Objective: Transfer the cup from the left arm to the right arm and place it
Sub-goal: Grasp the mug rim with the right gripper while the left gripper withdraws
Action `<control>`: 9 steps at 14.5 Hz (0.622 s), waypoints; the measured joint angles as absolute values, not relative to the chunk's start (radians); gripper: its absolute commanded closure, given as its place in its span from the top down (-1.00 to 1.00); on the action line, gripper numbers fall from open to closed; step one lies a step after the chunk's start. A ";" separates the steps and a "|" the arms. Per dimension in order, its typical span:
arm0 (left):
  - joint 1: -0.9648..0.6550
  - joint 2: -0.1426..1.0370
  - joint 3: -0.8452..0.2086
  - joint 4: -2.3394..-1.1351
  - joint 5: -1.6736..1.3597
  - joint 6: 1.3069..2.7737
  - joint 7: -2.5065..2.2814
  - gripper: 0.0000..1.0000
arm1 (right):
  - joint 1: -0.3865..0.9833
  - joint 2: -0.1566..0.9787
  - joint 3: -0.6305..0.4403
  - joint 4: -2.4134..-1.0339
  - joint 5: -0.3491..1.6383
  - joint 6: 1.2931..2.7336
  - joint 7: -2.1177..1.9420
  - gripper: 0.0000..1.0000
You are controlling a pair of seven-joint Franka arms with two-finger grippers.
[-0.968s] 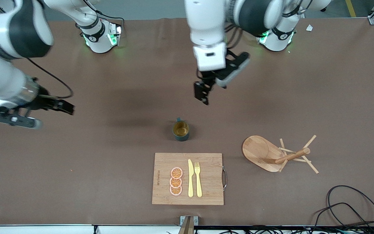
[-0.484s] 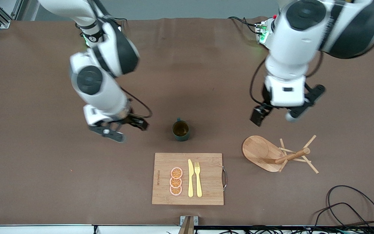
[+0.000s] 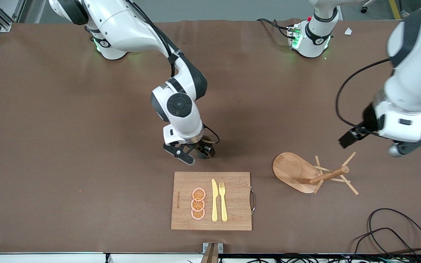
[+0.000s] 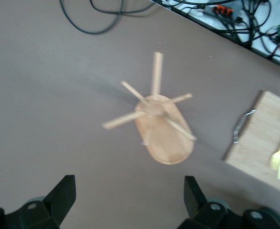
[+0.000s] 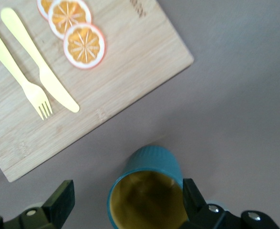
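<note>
Both arms are glossy white with black joint bands — round black caps on the elbows, green lights glowing at the bases. Thin black cables loop along the forearms — the grippers are matte black.

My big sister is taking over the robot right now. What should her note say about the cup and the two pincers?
Right pincer: open, above the cup, not yet closed on it.
Left pincer: open, holding nothing, up over the wooden peg stand toward the left arm's end of the table.
Cup: upright on the table, just farther from the front camera than the cutting board, which holds the knife, fork and orange slices.
Done: nothing shows as grasped, passed over or placed.
Left: close on the cup, lift it, and set it down.
</note>
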State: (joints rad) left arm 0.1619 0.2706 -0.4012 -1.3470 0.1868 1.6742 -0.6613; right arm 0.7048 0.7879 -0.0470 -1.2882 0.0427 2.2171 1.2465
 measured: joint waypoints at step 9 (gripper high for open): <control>0.140 0.091 -0.202 -1.372 0.052 1.437 -0.177 1.00 | 0.744 0.880 -0.048 -1.229 0.041 2.243 1.291 -0.70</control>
